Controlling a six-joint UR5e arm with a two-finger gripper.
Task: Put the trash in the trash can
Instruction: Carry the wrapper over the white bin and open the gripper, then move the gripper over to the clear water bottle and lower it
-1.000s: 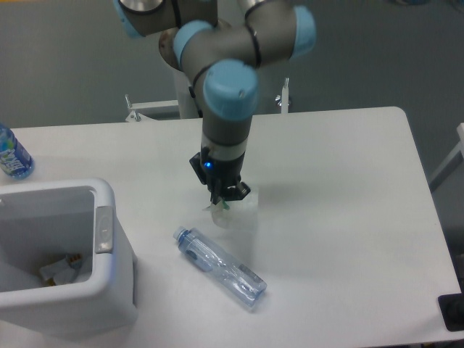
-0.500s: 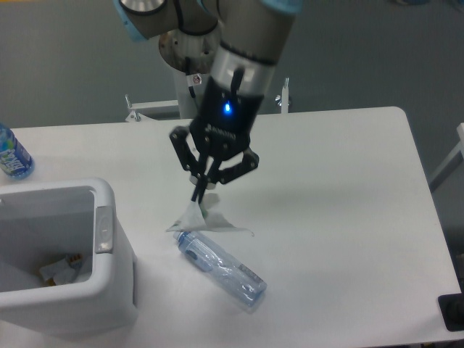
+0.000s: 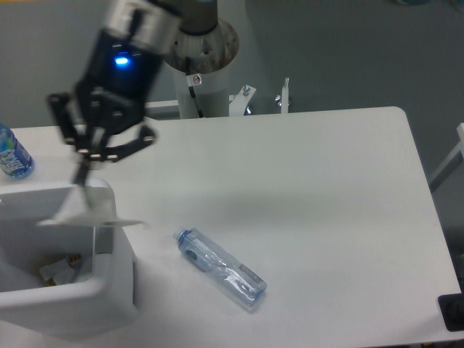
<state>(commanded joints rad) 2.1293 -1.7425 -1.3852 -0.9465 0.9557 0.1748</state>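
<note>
Hanging blurred over the trash can, the tool pinches a whitish wrapper; crushed bottle lies on the counter.

A black linkage gripper with a glowing blue light hangs off a silvery-grey wrist, white pedestal behind.

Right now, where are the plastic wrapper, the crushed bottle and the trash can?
plastic wrapper (image 3: 78,210), fixed camera, middle of the hanging sheet.
crushed bottle (image 3: 221,267), fixed camera, middle of its body.
trash can (image 3: 116,254), fixed camera, right rim and side wall.
</note>
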